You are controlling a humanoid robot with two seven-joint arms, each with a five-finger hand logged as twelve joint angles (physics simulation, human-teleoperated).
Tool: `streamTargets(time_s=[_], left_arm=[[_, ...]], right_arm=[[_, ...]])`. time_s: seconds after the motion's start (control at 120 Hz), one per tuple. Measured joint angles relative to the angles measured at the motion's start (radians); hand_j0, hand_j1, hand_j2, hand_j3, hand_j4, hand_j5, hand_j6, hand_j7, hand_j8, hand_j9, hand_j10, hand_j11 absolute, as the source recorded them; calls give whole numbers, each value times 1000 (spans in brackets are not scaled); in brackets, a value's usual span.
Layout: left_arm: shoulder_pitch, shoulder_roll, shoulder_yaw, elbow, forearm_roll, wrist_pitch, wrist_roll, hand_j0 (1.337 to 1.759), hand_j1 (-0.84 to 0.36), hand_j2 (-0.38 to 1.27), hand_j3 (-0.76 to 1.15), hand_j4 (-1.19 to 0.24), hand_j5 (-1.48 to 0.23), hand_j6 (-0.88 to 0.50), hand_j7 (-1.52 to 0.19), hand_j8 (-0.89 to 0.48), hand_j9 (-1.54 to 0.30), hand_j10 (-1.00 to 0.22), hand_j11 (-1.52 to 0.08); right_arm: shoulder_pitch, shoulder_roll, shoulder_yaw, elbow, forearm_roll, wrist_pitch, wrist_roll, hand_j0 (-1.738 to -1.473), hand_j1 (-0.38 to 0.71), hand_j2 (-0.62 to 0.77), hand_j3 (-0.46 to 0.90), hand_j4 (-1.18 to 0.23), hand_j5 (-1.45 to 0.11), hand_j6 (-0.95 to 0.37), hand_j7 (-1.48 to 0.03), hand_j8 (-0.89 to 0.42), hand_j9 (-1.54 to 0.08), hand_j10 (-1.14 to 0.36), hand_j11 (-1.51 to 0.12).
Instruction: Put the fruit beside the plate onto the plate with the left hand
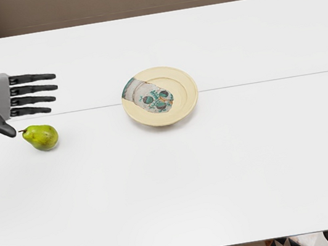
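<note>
The left robot hand (4, 101) is hovering with fingers spread and holding nothing, just left of and beyond the pear (41, 137), which is lying on the tabletop (251, 159) well left of the plate (160, 96), apparently readying a grasp.

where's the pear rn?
Head view: the pear lies on the table's left side, just below the open left hand and well left of the plate.
</note>
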Motion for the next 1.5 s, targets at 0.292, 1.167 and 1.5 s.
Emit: streamTargets(time_s=[0.292, 1.167, 1.5], left_arm=[[-37, -65, 15, 2, 68, 0, 0, 1658, 349, -1, 0, 1, 0, 1, 0, 1, 0, 1, 0], [5, -173, 14, -201, 1229, 226, -14, 1658, 349, 1, 0, -6, -1, -8, -1, -8, 0, -6, 0], [90, -235, 45, -191, 1344, 432, -12, 1658, 349, 2, 0, -6, -1, -8, -1, -8, 0, -5, 0]], right_arm=[[1, 0, -5, 0, -1, 0, 1, -1658, -310, -7, 0, -33, -43, -33, -43, -33, -43, -33, -43], [7, 0, -3, 0, -2, 0, -1, -1658, -310, -7, 0, -33, -43, -33, -43, -33, -43, -33, -43], [7, 0, -3, 0, -2, 0, -2, -1658, -310, -7, 0, -33, -43, -33, -43, -33, -43, -33, -43]])
